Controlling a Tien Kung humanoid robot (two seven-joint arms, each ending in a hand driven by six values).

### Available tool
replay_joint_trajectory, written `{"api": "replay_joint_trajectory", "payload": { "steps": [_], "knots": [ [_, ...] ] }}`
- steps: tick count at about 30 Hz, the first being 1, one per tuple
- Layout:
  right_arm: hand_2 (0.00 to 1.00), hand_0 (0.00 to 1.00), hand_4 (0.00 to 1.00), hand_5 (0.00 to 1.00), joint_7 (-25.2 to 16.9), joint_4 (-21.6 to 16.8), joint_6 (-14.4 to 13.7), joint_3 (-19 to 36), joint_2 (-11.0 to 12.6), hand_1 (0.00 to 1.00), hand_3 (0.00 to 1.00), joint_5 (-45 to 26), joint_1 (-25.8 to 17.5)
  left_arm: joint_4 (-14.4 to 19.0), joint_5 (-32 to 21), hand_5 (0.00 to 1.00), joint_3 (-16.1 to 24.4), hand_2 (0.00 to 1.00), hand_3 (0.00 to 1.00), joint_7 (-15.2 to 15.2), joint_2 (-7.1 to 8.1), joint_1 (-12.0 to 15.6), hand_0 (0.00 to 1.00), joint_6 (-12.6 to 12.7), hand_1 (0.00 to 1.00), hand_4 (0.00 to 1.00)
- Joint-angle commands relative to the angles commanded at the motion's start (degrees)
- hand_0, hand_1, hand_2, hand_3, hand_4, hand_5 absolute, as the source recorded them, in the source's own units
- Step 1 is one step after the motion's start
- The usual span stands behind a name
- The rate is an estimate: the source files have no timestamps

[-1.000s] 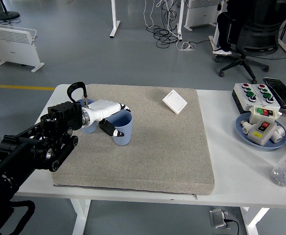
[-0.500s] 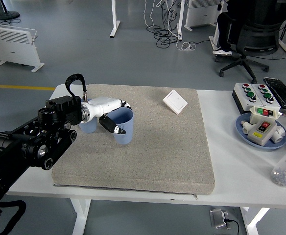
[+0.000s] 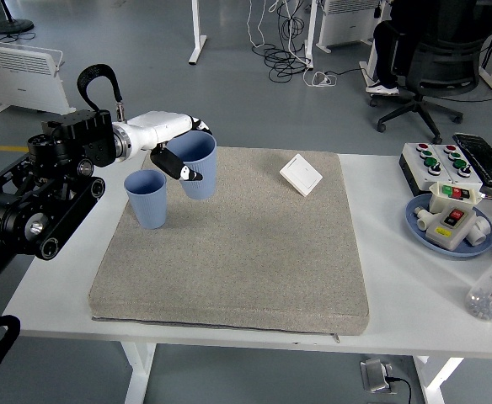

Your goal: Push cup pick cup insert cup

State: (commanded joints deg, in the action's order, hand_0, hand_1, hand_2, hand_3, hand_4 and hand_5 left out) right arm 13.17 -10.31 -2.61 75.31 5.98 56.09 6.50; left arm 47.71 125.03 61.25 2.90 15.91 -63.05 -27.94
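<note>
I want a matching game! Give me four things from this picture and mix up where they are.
Things:
1. lifted blue cup
2. standing blue cup
3. white square switch
4. blue plate

Places:
A. far part of the grey mat
B. right side of the white table, holding button boxes
C. in the left hand, in the air
D. upright on the mat's left side

Pairs: 1-C, 2-D, 3-A, 4-B

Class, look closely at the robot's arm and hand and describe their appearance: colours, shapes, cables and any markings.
Only the left arm shows. It is black and blocky, built of bolted machined links with round silver joint caps. A thick black cable loops up above the wrist. The left hand has a smooth white shell, with black fingers tipped in white. No printed markings are legible.
</note>
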Motion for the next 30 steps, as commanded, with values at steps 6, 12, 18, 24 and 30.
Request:
{"api": "replay_joint_trajectory", "payload": {
  "steps": [6, 12, 18, 24, 30],
  "knots": [
    [0.678, 0.76, 0.1, 0.467, -0.01, 0.0, -0.06, 0.02, 0.02, 0.655, 0.565, -0.2, -0.18, -3.37, 4.62, 0.002, 4.46, 0.43, 0.4, -0.16, 1.13, -0.36, 0.495, -0.08, 0.448, 0.482],
    [0.678, 0.76, 0.101, 0.468, 0.05, 0.0, -0.06, 0.0, -0.01, 0.656, 0.564, -0.05, -0.12, -6.39, 4.97, 0.002, 6.79, 0.434, 0.4, 0.34, 1.48, -0.31, 0.498, 0.47, 0.45, 0.48],
    [0.678, 0.76, 0.099, 0.467, 0.08, 0.0, -0.05, -0.03, -0.02, 0.654, 0.564, 0.19, 0.05, -9.68, 4.97, 0.002, 7.79, 0.435, 0.403, 1.62, 1.13, -0.56, 0.501, 1.85, 0.452, 0.478],
    [0.678, 0.759, 0.099, 0.466, 0.06, 0.0, -0.07, -0.25, 0.01, 0.656, 0.564, 0.08, 0.36, -12.96, 4.97, 0.002, 9.64, 0.438, 0.406, 3.14, 0.47, -0.41, 0.504, 3.59, 0.455, 0.481],
    [0.678, 0.759, 0.099, 0.466, 0.07, 0.0, -0.05, -0.41, 0.04, 0.655, 0.564, 0.18, 0.59, -14.33, 4.97, 0.002, 10.25, 0.441, 0.409, 3.92, -0.11, -0.52, 0.504, 4.59, 0.457, 0.489]
  ]
}}
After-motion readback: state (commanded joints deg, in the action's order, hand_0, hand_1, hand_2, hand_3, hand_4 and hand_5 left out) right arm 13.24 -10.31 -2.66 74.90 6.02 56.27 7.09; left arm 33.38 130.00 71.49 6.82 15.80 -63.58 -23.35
